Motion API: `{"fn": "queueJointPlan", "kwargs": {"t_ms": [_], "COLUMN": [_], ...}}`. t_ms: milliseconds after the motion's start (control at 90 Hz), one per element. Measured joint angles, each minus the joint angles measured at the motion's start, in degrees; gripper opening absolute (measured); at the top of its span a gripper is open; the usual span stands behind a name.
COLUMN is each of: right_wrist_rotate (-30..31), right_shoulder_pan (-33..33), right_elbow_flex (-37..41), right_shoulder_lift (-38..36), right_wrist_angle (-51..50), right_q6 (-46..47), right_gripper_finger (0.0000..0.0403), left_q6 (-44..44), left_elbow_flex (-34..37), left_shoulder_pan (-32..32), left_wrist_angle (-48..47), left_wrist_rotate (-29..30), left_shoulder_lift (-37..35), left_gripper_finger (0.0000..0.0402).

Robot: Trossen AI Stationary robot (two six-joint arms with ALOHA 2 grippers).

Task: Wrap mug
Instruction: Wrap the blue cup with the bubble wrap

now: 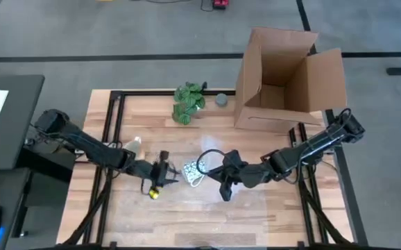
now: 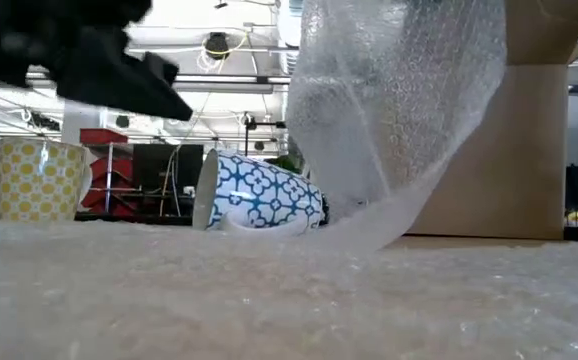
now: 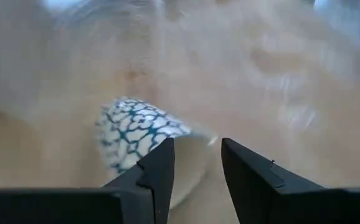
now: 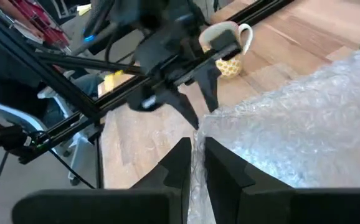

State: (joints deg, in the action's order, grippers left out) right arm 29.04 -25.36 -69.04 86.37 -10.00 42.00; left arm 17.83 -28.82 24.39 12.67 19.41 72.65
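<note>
My left claw [image 1: 164, 173] hangs just beside the mug [image 1: 193, 172], its two fingers apart with nothing between them, and the mug lies on its side on the table [image 1: 256, 208] directly ahead of that gap, open rim toward me as far as I can judge. Its long axis runs roughly along the line between my two arms, so either one is close. My right claw [image 1: 223, 182], on the mug's other side, is pinched together on the bubble wrap [image 2: 399, 110] and lifts it into a tall fold. The mug is smooth glazed white with a blue lattice pattern; the wrap is clear, pebbled and limp
</note>
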Motion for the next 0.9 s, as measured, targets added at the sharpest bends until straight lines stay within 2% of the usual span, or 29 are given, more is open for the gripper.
{"fn": "queueJointPlan", "kwargs": {"t_ms": [111, 256, 567, 900], "right_wrist_rotate": [-0.02, -0.02, -0.07, -0.28], "right_shoulder_pan": [0.0, 0.0, -0.13, -0.42], "right_elbow_flex": [0.0, -0.01, 0.0, 0.0], "right_shoulder_lift": [-0.02, -0.02, -0.02, -0.02], "right_wrist_angle": [0.2, 0.2, 0.2, 0.14], "right_q6": [-0.02, -0.02, -0.02, -0.02], "right_gripper_finger": [0.0031, 0.0031, 0.0031, 0.0031], "left_q6": [4.61, 7.94, 9.54, 12.63], "left_elbow_flex": [-1.65, -4.27, -11.94, -18.82], "left_shoulder_pan": [0.38, 0.25, -0.64, -1.98], "left_wrist_angle": [0.28, 0.34, -4.72, -12.84], "left_wrist_rotate": [2.32, 10.06, 13.4, 15.06], "left_shoulder_lift": [3.23, 8.23, 16.89, 20.06], "left_gripper_finger": [0.0116, 0.0121, 0.0121, 0.0035]}}
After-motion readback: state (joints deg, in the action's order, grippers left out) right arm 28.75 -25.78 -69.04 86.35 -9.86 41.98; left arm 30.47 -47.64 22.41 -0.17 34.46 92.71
